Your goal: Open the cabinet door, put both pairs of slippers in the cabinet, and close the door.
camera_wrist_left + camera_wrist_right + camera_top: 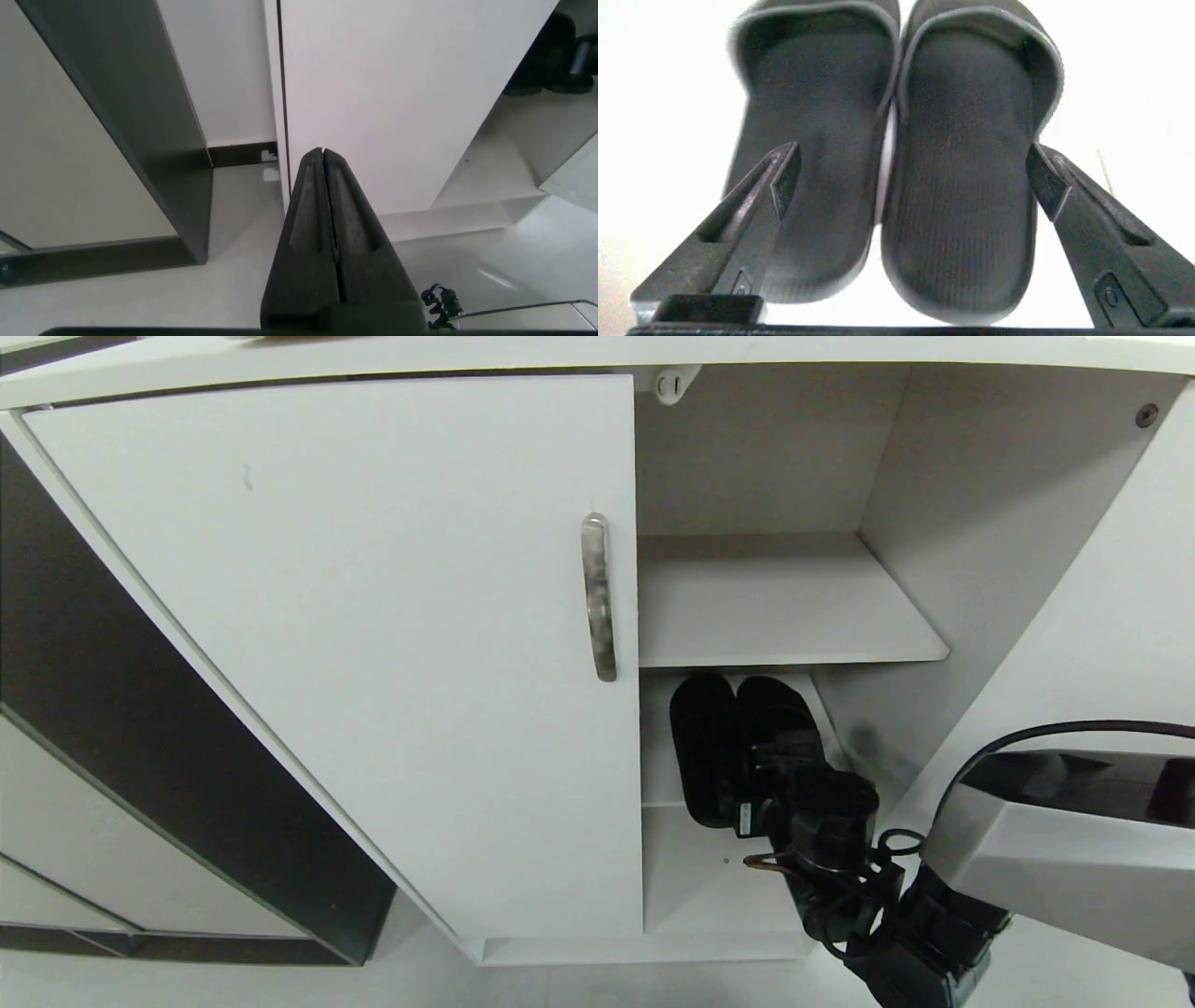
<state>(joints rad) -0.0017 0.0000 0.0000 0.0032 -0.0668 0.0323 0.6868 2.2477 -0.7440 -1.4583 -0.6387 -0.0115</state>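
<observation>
Treating the pair of black ribbed foam slippers (962, 177) as light and squashy, squeeze their outer sides with your right gripper (912, 154), spread apart astride them.

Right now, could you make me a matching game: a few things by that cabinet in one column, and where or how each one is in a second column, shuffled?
Things
1. slippers
2. left gripper
3. right gripper
4. door handle

Place or state
A. shut, holding nothing
B. on the closed door
C. open, either side of the pair
D. inside the cabinet

Pairs: 1-D, 2-A, 3-C, 4-B
</observation>
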